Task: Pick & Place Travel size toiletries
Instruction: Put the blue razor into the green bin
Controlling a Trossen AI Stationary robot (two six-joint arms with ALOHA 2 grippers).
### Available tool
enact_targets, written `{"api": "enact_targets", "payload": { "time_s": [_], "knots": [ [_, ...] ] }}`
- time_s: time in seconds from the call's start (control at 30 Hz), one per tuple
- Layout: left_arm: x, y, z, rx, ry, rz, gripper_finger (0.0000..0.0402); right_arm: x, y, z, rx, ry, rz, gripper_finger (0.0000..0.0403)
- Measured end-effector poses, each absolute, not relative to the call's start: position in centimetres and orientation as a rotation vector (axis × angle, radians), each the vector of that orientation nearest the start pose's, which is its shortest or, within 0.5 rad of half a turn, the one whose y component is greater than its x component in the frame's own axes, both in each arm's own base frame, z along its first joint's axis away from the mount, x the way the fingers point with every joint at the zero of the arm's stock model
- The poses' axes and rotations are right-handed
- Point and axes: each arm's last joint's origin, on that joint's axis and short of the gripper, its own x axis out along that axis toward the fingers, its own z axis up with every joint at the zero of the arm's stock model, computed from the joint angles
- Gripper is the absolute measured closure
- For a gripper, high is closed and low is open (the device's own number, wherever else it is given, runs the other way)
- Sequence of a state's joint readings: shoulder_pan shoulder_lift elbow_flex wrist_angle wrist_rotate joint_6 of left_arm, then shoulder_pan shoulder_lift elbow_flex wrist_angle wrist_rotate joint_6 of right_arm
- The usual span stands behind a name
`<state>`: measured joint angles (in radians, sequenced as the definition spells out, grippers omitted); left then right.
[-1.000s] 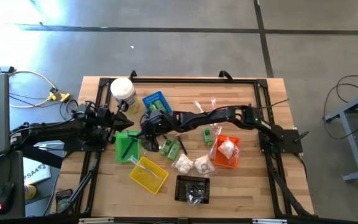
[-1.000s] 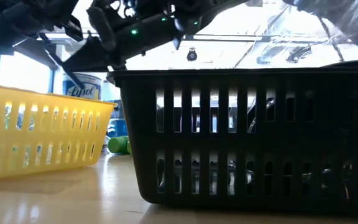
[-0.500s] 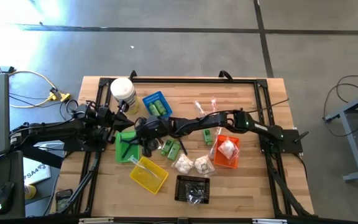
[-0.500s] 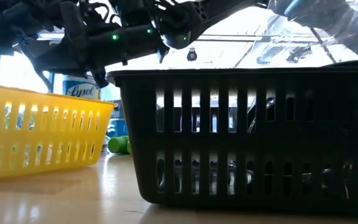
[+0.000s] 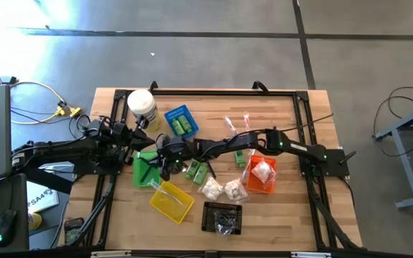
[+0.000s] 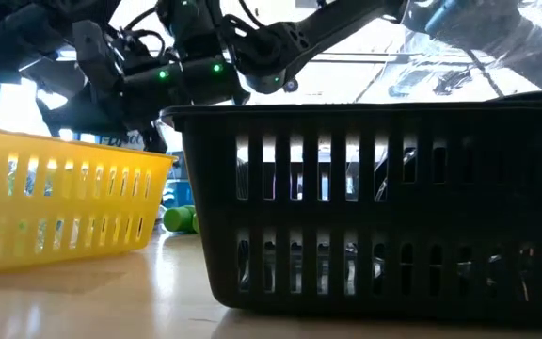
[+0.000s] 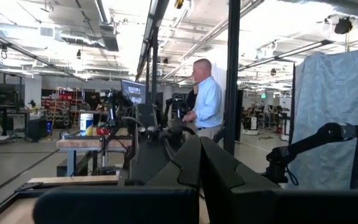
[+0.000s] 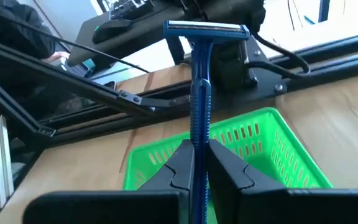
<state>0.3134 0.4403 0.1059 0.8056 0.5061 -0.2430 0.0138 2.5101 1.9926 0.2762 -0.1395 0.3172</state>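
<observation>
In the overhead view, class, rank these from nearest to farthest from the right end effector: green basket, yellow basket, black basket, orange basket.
The right end effector holds a blue razor.
1. Green basket: at its tip, on the left arm's side.
2. Yellow basket: just toward the table's front.
3. Black basket: at the front edge.
4. Orange basket: out on the right side.

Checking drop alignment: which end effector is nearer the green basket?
Right. The right end effector is over the green basket, shut on a blue razor. The left end effector is shut and sits just beyond the basket's far-left corner.
</observation>
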Motion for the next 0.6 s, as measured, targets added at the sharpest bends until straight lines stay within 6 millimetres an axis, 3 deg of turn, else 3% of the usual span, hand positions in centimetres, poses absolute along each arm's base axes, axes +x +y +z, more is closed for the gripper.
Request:
{"api": "enact_targets", "payload": {
  "time_s": [0.37, 0.6],
  "knots": [
    [11.4, 2.22, 23.43, -0.046, -0.405, -0.238, 0.0402, 57.05, 1.59, 15.85, 0.324, 0.27, 0.136, 0.0377],
    [11.41, 2.23, 23.42, -0.047, -0.403, -0.237, 0.0402, 57.01, 2.18, 15.81, 0.302, 0.277, 0.155, 0.0332]
  ]
}}
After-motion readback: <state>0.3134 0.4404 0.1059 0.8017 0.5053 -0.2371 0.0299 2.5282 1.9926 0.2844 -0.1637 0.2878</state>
